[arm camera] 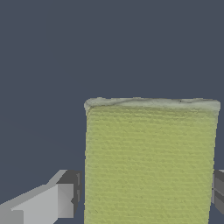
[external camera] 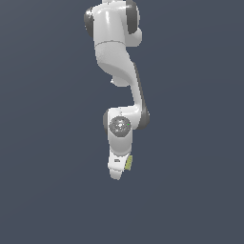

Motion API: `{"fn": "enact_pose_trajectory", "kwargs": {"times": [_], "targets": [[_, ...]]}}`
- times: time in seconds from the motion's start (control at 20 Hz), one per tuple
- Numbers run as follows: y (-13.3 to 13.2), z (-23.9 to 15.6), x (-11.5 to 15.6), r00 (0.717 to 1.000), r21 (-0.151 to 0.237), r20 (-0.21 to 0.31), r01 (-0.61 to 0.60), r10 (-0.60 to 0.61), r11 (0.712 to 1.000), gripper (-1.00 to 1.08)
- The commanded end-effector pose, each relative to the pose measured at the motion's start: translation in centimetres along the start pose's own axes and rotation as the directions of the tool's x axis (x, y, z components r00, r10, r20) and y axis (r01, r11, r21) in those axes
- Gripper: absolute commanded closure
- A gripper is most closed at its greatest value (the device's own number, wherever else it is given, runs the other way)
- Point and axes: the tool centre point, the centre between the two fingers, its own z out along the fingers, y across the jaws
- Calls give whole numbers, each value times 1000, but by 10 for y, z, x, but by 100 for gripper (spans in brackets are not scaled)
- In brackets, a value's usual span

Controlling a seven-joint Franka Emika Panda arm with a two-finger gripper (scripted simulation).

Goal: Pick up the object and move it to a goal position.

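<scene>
The object [arm camera: 148,162] is a flat yellow-green block with a fine grid texture and a pale top edge. In the wrist view it fills the space between my two grey fingers [arm camera: 65,199], which stand against its two sides. My gripper [arm camera: 146,192] is shut on it. In the exterior view the white gripper [external camera: 116,172] points down at the end of the arm. Only a thin strip of the block [external camera: 128,163] shows, on the side of the gripper toward the exterior view's right. No goal marker shows in either view.
The white Panda arm [external camera: 114,43] hangs down from the top of the exterior view. Everything around it is a plain dark blue-grey background [external camera: 47,143]. No table edge or other object shows.
</scene>
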Motion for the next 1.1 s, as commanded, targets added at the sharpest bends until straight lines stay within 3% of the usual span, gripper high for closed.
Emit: {"fn": "enact_pose_trajectory", "kwargs": {"times": [0.0, 0.05, 0.1, 0.7, 1.05], "targets": [[1, 3, 0, 1000, 0, 0, 0, 0, 1000, -92], [1, 2, 0, 1000, 0, 0, 0, 0, 1000, -92], [1, 2, 0, 1000, 0, 0, 0, 0, 1000, 108], [1, 1, 1, 1000, 0, 0, 0, 0, 1000, 108], [-2, -30, 32, 1000, 0, 0, 0, 0, 1000, 108]]}}
